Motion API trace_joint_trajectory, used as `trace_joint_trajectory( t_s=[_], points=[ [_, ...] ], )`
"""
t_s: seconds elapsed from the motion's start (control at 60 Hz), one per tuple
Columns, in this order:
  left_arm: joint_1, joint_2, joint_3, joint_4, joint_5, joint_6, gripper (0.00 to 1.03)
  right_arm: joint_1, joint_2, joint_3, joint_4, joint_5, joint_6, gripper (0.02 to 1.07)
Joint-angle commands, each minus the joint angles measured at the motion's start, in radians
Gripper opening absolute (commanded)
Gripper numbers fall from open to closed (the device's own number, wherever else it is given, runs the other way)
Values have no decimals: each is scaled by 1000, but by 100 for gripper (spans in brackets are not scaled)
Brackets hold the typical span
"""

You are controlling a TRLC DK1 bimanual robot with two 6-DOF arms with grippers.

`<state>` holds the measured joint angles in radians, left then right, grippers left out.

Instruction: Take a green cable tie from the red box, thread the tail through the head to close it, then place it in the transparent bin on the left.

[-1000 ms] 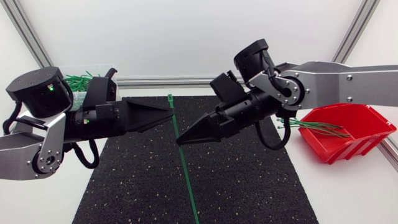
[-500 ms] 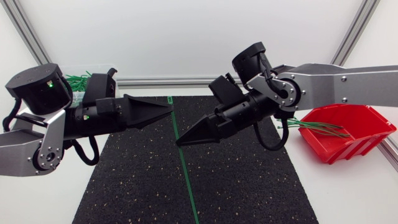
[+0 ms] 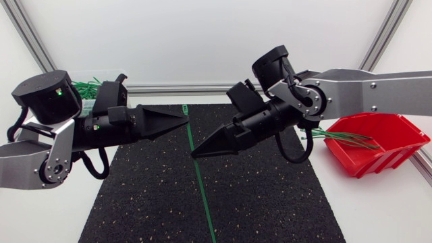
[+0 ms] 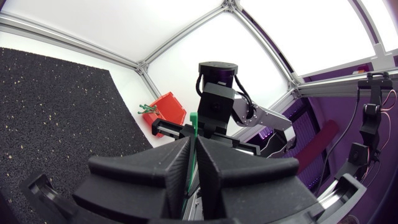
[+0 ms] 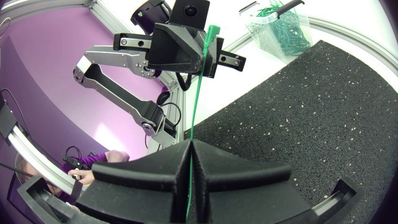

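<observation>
Pinching one green cable tie (image 3: 190, 138) between them, both claws meet mid-frame above the black mat (image 3: 256, 196). The left claw (image 3: 182, 122) clamps just below the tie's head and the right claw (image 3: 196, 154) clamps lower down. This probably steadies the strap so the free tail (image 3: 206, 202) can be threaded. The red box (image 3: 374, 158) sits right and the clear bin (image 3: 91, 82) upper left.

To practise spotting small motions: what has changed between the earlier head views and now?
The left arm edged slightly toward the table's middle, and the left gripper barely shifted. Nothing was taken or released: left gripper and right gripper stay shut on the green cable tie. The red box is unchanged.
</observation>
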<state>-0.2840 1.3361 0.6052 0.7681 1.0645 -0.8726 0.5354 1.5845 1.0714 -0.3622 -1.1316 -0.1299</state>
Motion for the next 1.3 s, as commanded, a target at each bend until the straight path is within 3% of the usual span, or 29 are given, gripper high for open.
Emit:
trace_joint_trajectory(
  t_s=[0.0, 0.033, 0.4, 0.533, 0.7, 0.733, 1.05, 1.2, 1.283],
  points=[
    [8, 3, 27, 17, -3, -37, 9, 8, 17, -27, 9, 3, 21, 8],
    [8, 3, 28, 17, -9, -39, 4, 9, 17, -27, 9, 6, 21, 8],
    [14, 11, 57, 16, -15, -62, 4, 29, 14, -25, 14, 50, 19, 9],
    [42, 12, 88, 13, 5, -86, 4, 29, -17, -31, 11, 92, 21, 50],
    [89, 9, 113, 3, 37, -111, 4, 12, -60, -30, 5, 135, -2, 85],
    [101, 9, 120, 0, 48, -118, 4, 8, -80, -34, 3, 136, -59, 104],
    [163, 57, 182, -56, 101, -94, 4, -49, -124, -16, -77, 153, -290, 104],
    [174, 86, 226, -170, 101, 6, 4, -60, -107, 2, -127, 435, -395, 104],
    [174, 98, 261, -309, 74, 129, 4, -80, -87, 16, -136, 472, -425, 104]
  ],
)
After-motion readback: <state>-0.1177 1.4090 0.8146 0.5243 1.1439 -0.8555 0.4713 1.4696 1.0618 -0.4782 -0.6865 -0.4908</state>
